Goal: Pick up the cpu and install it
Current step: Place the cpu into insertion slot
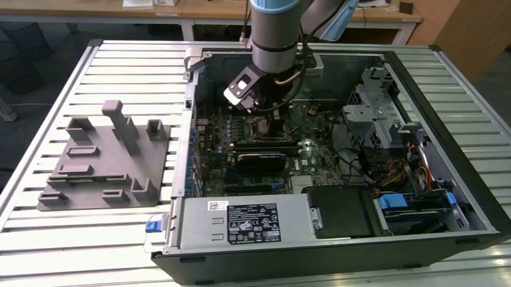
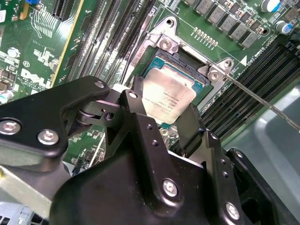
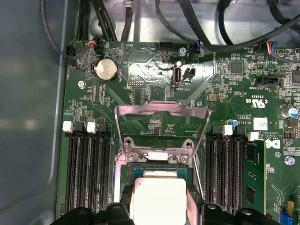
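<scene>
Gripper (image 2: pixel 165 112) clamped on the cpu (image 2: pixel 169 93), apparently hovering just over the open socket (image 2: pixel 182 60): installation step; seating calls for square alignment, gentle descent.

The exterior view is looking down over the whole computer case (image 1: pixel 319 262); both wrist views are closely facing the cpu (image 2: pixel 171 96) (image 3: pixel 159 197) and socket (image 2: pixel 169 43) (image 3: pixel 157 157).

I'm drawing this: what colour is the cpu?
The cpu is silver-grey, clearest in the second wrist view.
</scene>
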Controlling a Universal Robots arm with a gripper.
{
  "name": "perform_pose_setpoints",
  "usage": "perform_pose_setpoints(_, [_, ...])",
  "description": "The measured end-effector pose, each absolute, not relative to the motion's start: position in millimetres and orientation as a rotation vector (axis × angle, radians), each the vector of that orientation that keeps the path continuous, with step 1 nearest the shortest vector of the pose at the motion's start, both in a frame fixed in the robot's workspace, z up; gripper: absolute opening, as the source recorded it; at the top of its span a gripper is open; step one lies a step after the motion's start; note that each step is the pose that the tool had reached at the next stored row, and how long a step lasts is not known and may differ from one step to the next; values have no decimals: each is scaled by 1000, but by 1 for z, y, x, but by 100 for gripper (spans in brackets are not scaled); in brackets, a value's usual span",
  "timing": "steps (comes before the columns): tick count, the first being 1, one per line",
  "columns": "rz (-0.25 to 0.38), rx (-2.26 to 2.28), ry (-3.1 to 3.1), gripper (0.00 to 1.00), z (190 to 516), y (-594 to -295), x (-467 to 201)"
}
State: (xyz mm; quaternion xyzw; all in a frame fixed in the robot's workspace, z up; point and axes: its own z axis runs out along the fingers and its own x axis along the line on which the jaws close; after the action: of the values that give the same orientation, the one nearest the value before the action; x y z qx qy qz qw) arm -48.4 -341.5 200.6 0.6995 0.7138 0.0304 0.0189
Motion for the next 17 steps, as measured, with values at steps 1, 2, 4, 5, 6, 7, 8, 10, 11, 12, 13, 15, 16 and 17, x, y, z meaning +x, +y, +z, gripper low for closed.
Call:
perform_pose_setpoints(1, [94,2172,2216,53,200,-341,-48])
perform_pose_setpoints(2, [94,2172,2215,53,200,-341,-48])
perform_pose_setpoints(4, [94,2173,2214,53,199,-341,-49])
perform_pose_setpoints(5, [94,2174,2213,53,198,-341,-49])
perform_pose_setpoints(6, [94,2174,2213,53,198,-341,-49])
perform_pose_setpoints(7, [94,2175,2212,53,198,-340,-49])
perform_pose_setpoints(8, [94,2175,2212,53,197,-340,-49])
perform_pose_setpoints(10, [94,2176,2211,53,196,-340,-49])
perform_pose_setpoints(11, [94,2177,2211,53,196,-340,-49])
perform_pose_setpoints(12, [94,2177,2210,53,195,-340,-49])
perform_pose_setpoints(13, [94,2178,2209,53,195,-339,-49])
perform_pose_setpoints(15, [93,2178,2209,53,194,-339,-49])
perform_pose_setpoints(16, [92,2179,2208,53,193,-339,-49])
perform_pose_setpoints(17, [92,2179,2208,53,193,-339,-49])
